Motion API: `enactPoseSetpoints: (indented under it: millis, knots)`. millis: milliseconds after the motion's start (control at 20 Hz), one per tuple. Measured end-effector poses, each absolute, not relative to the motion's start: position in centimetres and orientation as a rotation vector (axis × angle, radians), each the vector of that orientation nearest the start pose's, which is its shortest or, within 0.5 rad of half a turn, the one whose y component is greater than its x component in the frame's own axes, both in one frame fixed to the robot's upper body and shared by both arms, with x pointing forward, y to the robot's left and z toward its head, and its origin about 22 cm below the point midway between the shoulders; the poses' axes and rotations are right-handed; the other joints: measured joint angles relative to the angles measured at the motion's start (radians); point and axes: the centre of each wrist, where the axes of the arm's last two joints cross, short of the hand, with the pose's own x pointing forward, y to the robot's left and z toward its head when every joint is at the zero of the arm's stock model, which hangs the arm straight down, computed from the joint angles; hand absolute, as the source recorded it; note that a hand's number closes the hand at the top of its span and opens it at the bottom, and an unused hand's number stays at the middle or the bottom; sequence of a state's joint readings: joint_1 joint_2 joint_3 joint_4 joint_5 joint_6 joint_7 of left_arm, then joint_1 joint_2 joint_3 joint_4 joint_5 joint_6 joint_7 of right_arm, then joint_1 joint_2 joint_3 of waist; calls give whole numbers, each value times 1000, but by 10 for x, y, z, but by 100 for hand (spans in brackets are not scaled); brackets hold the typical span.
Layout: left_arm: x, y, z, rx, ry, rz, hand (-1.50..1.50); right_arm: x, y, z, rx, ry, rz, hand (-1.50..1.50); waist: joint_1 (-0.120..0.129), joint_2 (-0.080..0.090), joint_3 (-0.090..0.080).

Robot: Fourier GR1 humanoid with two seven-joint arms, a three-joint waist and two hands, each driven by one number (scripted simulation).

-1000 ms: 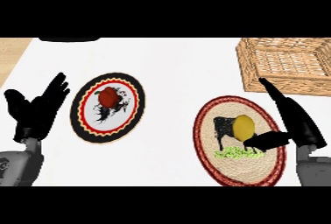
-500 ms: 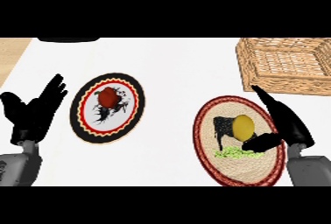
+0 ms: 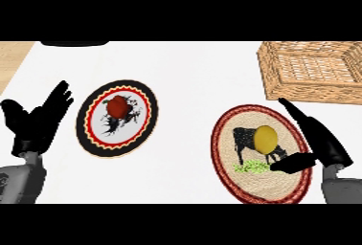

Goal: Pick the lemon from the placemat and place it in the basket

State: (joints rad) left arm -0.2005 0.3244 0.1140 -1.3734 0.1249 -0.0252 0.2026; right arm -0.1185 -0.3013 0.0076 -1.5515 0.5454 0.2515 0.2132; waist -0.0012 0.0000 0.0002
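The white counter (image 3: 191,72) carries a basket (image 3: 311,93) at the far right corner and two round placemats. The right placemat (image 3: 272,184), with a cow picture, lies nearer to the robot than the basket and almost touches it. The left placemat (image 3: 106,146) has a black border and a red fruit (image 3: 117,106) on it.

The right hand (image 3: 325,148) is over the right edge of the cow placemat. Its fingers (image 3: 300,117) are straight and pressed together, pointing toward the basket, and the thumb (image 3: 293,162) stands out to the left. The hand holds nothing.

The left hand (image 3: 39,119) rests open at the left edge, fingers up, far from the task.

The lemon (image 3: 266,138) sits on the cow placemat, near its middle. It lies just to the left of the right fingers and just above the thumb, so it is in the open angle between them. I cannot tell if the thumb touches it. The lemon looks slightly longer along the line from the robot to the far side, about parallel to the fingers. In my judgement the right hand must move a little left and then close its fingers around the lemon.
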Motion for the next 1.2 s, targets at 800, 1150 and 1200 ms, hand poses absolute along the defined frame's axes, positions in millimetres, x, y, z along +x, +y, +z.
enactPoseSetpoints:
  millis: [800,1150,1200]
  knots:
    - [290,311,33,197,-1383,-72,0,273,-264,19,-608,-1207,845,-150,2,0,0]
    - [293,317,37,188,-1380,-75,0,278,-250,8,-646,-1181,962,150,2,-1,-2]
    - [289,319,32,186,-1375,-74,0,280,-248,3,-654,-1186,969,150,3,-3,-3]
